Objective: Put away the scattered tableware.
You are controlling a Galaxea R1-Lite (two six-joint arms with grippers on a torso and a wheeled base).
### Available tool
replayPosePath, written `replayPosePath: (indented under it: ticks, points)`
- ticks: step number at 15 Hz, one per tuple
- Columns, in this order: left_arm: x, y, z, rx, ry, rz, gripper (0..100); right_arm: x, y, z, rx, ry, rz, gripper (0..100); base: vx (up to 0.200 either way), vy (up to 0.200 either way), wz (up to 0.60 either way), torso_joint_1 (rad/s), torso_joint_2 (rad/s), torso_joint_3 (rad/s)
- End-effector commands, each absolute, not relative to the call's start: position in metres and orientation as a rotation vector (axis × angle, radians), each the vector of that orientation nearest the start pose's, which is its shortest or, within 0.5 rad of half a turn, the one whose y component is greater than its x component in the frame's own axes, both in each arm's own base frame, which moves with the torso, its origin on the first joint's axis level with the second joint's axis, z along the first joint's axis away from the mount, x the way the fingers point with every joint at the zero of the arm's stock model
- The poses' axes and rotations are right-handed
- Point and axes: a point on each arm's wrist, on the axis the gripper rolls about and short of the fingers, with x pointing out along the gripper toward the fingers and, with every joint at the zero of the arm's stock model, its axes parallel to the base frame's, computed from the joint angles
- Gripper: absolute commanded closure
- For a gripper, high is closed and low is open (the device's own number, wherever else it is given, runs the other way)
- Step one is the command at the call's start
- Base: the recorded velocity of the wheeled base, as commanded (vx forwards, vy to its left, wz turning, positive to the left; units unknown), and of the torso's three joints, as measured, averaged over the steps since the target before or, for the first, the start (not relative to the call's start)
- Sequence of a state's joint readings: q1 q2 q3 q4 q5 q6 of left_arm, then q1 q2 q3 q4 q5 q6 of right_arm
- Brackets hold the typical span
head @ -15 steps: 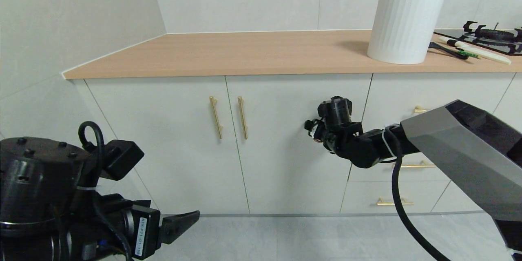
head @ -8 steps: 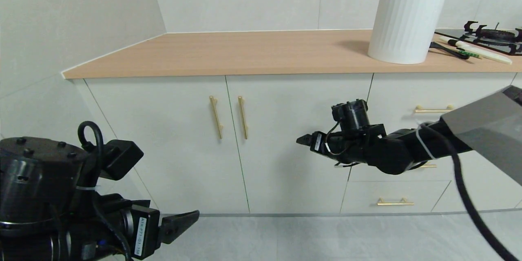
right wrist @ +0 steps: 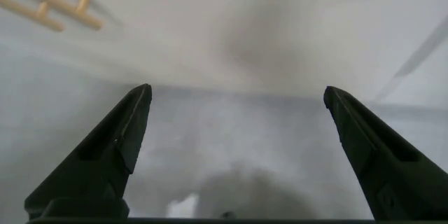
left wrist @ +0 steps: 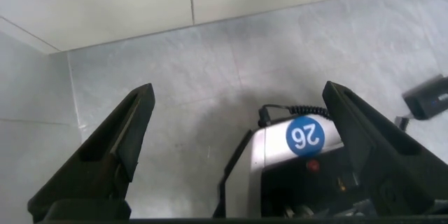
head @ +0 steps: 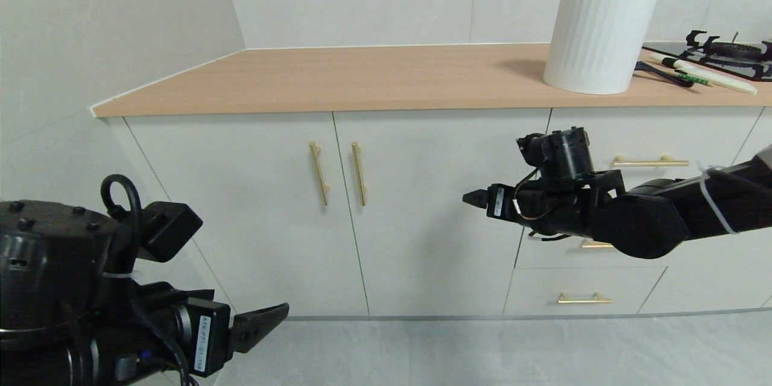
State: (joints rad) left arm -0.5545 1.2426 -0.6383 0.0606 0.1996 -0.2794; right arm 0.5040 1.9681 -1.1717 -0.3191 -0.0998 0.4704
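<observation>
Wood-toned countertop [head: 362, 78] runs along the tiled wall, and the scattered tableware [head: 693, 72] lies on it at the far right: a few long utensils, one pale, one black-handled and one with green on it, resting side by side. They sit between a tall white ribbed container [head: 603, 27], which stands upright just beside them, and a black gas hob [head: 733, 51] at the edge. Below the top are pale cabinet doors [head: 241, 211] with a pair of upright gold handles [head: 359, 174], and to the right a stack of drawers with horizontal gold pulls [head: 650, 162]. The right gripper [head: 476, 198] hangs in front of the cabinet face, near the seam between door and drawers, well below the utensils; its fingers [right wrist: 112, 154] are spread wide with nothing between them. The left gripper [head: 265, 322] is low on the robot's left, over the grey tiled floor [left wrist: 210, 63], its fingers [left wrist: 115, 150] likewise spread wide and empty.
</observation>
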Motion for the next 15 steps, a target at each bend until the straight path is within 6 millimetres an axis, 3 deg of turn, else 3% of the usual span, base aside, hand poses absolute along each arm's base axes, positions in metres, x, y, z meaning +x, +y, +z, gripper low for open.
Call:
replayPosePath:
  ticks: [1, 3, 5, 9, 11, 13, 15]
  points:
    - [0.141, -0.078, 0.192, -0.045, 0.608, -0.223, 0, 0.302, 0.164, 0.191, 0.29, 0.461, 0.285, 0, 0.0, 0.0, 0.0, 0.0, 0.0, 0.0]
    - [0.126, -0.066, 0.196, -0.066, 0.552, -0.204, 0, 0.265, 0.143, 0.212, 0.252, 0.404, 0.29, 0, 0.0, 0.0, 0.0, 0.0, 0.0, 0.0]
    - [0.112, -0.054, 0.194, -0.074, 0.512, -0.149, 0, 0.234, 0.124, 0.215, 0.219, 0.371, 0.249, 0, 0.0, 0.0, 0.0, 0.0, 0.0, 0.0]
    - [0.04, -0.008, 0.176, -0.02, 0.276, -0.013, 0, 0.145, 0.063, 0.217, 0.166, 0.181, 0.136, 0, 0.0, 0.0, 0.0, 0.0, 0.0, 0.0]
    - [0.016, 0.003, 0.168, 0.033, 0.175, 0.012, 0, 0.11, 0.041, 0.221, 0.15, 0.076, 0.107, 0, 0.0, 0.0, 0.0, 0.0, 0.0, 0.0]
    - [-0.01, 0.011, 0.161, 0.077, 0.042, 0.069, 0, 0.055, 0.015, 0.215, 0.042, -0.067, 0.079, 0, 0.0, 0.0, 0.0, 0.0, 0.0, 0.0]
    - [-0.022, 0.013, 0.157, 0.072, -0.015, 0.108, 0, 0.026, 0.0, 0.204, -0.027, -0.122, -0.033, 0, 0.0, 0.0, 0.0, 0.0, 0.0, 0.0]
